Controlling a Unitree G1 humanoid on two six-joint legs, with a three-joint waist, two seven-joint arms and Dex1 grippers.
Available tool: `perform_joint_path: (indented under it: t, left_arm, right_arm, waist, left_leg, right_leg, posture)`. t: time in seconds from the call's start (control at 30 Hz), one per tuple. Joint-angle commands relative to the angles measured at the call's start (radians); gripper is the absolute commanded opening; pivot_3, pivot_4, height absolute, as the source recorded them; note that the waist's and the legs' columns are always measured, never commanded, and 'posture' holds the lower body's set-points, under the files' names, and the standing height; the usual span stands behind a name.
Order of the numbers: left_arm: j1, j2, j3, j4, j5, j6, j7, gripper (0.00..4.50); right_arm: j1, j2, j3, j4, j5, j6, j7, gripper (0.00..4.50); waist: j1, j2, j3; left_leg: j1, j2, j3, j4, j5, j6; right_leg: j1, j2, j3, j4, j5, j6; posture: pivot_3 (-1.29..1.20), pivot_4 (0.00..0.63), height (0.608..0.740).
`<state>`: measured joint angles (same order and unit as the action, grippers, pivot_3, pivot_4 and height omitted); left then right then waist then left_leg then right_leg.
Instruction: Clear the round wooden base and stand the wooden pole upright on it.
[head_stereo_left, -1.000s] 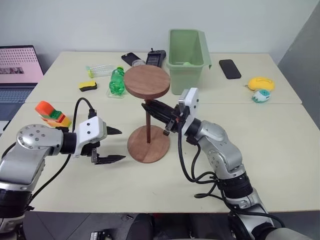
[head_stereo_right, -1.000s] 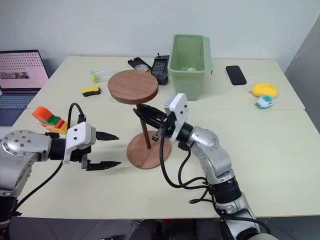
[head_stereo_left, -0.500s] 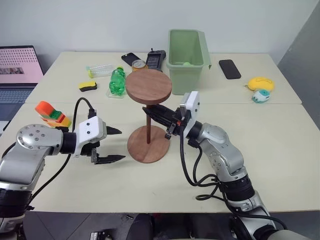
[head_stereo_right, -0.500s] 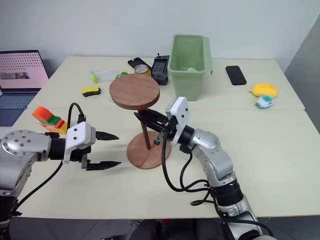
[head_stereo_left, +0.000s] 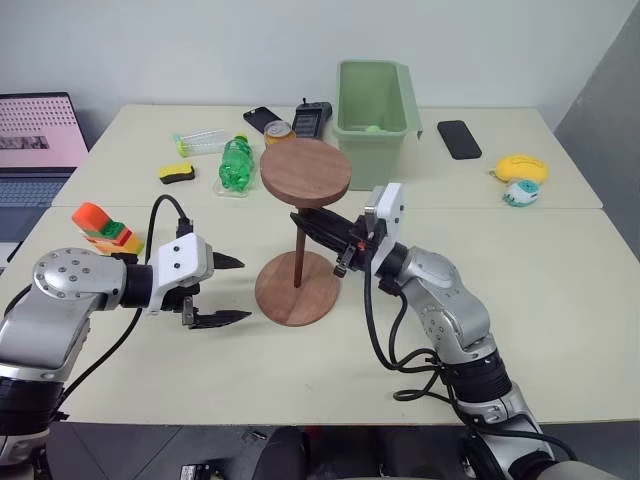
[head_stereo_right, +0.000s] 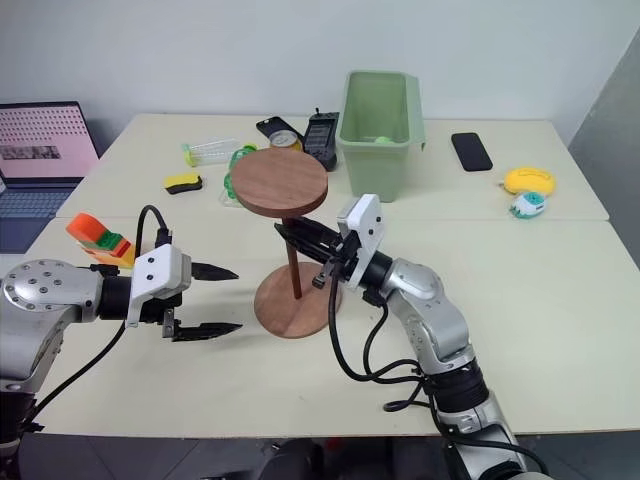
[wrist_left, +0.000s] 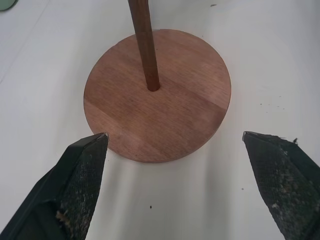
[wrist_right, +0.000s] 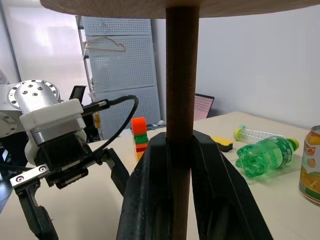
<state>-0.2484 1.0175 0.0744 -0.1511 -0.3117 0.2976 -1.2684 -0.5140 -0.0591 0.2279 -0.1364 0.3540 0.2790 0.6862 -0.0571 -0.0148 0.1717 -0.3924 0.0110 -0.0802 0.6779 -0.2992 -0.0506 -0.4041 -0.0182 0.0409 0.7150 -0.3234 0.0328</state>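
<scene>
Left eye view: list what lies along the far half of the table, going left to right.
Laptop → yellow sponge → green bottle → green bin → black phone → yellow toy

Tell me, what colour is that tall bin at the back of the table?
Pale green; the bin shows best in the right eye view.

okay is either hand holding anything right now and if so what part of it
Yes. The right hand is shut on the wooden pole, gripping its thin rod just under the top disc. The left hand is open beside the round wooden base, holding nothing.
</scene>
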Motion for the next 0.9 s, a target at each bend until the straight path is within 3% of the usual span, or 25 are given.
perform_joint_path:
  t: [0.03,0.37,0.63,0.8,0.9]
  left_arm:
    - [-0.007,0.005,0.012,-0.007,-0.008,-0.007,0.002,4.5]
    - [0.027,0.017,0.046,-0.014,-0.016,0.001,0.01,4.5]
    - [0.045,0.014,0.072,-0.017,-0.026,0.014,0.03,4.5]
    - [0.042,0.008,0.076,-0.016,-0.028,0.02,0.033,4.5]
    - [0.035,0.005,0.078,-0.019,-0.034,0.027,0.033,4.5]
  right_arm:
    - [0.014,-0.02,0.053,0.026,-0.046,0.04,-0.007,0.17]
    - [-0.054,-0.036,0.162,0.091,-0.138,0.087,-0.012,0.17]
    - [-0.059,-0.052,0.157,0.181,-0.155,0.141,-0.034,0.17]
    - [-0.061,-0.057,0.152,0.179,-0.148,0.147,-0.039,0.17]
    - [-0.062,-0.053,0.146,0.15,-0.132,0.166,-0.041,0.17]
  waist:
    - [0.0,0.0,0.0]
    - [-0.001,0.0,-0.001]
    - [0.0,0.001,-0.011]
    - [0.002,0.003,-0.013]
    - [0.002,0.003,-0.013]
  left_leg:
    - [0.0,0.0,0.0,0.0,0.0,0.0]
    - [0.001,0.0,0.001,0.0,0.0,0.0]
    - [0.004,0.0,0.001,0.0,0.0,0.0]
    - [0.034,-0.001,0.001,-0.014,0.0,0.001]
    - [0.035,-0.001,0.001,-0.015,0.0,0.001]
  right_leg:
    - [0.0,0.0,0.0,0.0,0.0,0.0]
    - [0.0,0.0,0.001,0.001,0.0,0.0]
    - [0.003,0.0,0.001,0.0,0.0,0.0]
    - [0.032,0.002,0.0,-0.011,-0.001,0.0]
    - [0.033,0.002,0.0,-0.012,-0.001,0.0]
  posture:
    - [0.0,0.15,0.74]
    - [0.0,0.15,0.74]
    - [0.0,0.15,0.74]
    - [0.0,0.15,0.74]
    - [0.0,0.15,0.74]
